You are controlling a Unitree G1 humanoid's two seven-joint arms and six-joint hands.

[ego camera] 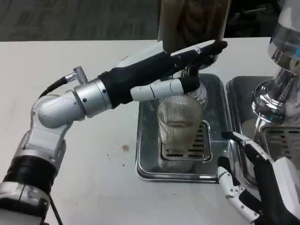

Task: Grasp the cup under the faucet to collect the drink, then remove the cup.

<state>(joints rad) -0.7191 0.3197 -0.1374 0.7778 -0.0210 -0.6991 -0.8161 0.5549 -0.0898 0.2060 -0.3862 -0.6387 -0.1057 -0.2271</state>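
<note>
Left hand [176, 70] reaching past the cup [179, 123] — fingers stretched out, holding nothing. Right hand [255, 187] spread wide — holding nothing too.

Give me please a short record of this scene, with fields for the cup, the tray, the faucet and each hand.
cup: ribbed clear cup, upright on the tray's grate, below the faucet
tray: metal drip tray on the white table
faucet: faucet above the cup, partly hidden by the left hand
left hand: left hand reaches over the cup, at the faucet lever
right hand: right hand open, beside the tray, holds nothing
</note>
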